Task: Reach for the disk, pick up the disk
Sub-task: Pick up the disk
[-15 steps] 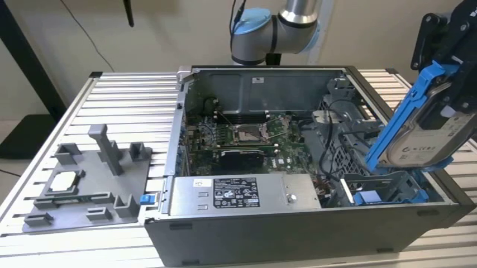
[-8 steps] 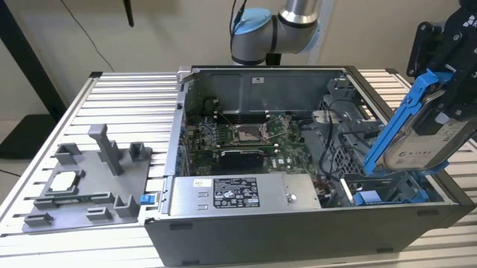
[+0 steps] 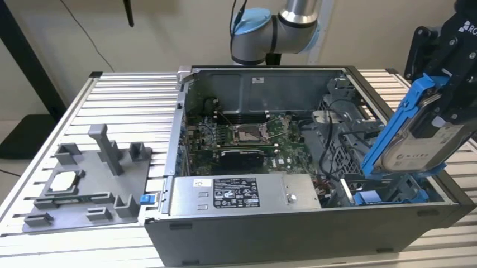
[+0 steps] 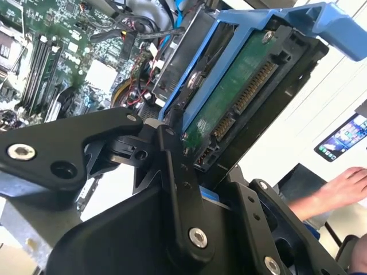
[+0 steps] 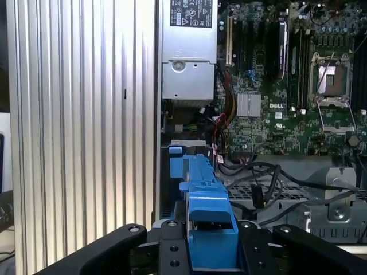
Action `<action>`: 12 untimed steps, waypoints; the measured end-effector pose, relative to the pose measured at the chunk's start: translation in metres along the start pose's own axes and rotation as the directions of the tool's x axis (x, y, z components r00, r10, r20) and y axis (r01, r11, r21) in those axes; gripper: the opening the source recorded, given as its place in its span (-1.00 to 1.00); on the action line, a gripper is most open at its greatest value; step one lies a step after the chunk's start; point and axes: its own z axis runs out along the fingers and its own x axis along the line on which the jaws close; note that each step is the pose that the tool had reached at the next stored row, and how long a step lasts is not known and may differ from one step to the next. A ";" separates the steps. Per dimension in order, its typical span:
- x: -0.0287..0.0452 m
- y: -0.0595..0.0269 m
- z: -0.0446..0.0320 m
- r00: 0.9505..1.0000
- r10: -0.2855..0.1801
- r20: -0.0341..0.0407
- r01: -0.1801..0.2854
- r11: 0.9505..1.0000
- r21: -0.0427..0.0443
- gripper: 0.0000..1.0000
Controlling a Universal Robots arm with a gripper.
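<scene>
Computer case (image 3: 298,240) lies open on the slatted tabletop (image 3: 127,95). The tool (image 3: 446,106) is clamped on the disk (image 3: 414,145), gripping its upper part, with the blue carrier frame caught between the 2 black fingers (image 5: 123,243) in the first wrist view. The disk is above the case's corner on the exterior view's right, over the blue drive bay (image 3: 391,195), its lower end just at the bay. The disk stands nearly on end, its long axis running steeply up and leaning away from the case interior at the top, white label facing the exterior camera. The second wrist view shows its green circuit-board side (image 4: 235,109) with the connector. Inside the case: motherboard (image 3: 246,131), grey power supply (image 3: 246,192) along the near wall, and loose black cables (image 5: 269,177) beside the bay. A grey fixture tray (image 3: 75,220) sits outside the case on the exterior view's left. The arm (image 3: 287,28) rises behind the case. A person's hand (image 4: 344,186) is beyond the case.
</scene>
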 end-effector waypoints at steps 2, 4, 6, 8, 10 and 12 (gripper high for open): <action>0.0001 0.0008 0.0037 1.000 0.000 0.000 0.000 1.000 0.000 -1.00; 0.0002 0.0017 0.0074 1.000 0.000 0.000 0.000 1.000 0.000 -1.00; 0.0003 0.0023 0.0108 1.000 0.000 0.000 0.000 1.000 0.000 -1.00; 0.0005 0.0031 0.0147 1.000 0.000 0.000 0.000 1.000 0.000 -1.00; 0.0006 0.0043 0.0183 1.000 0.000 0.000 0.000 1.000 0.000 -1.00; 0.0008 0.0054 0.0219 1.000 0.000 0.000 0.000 1.000 0.000 -1.00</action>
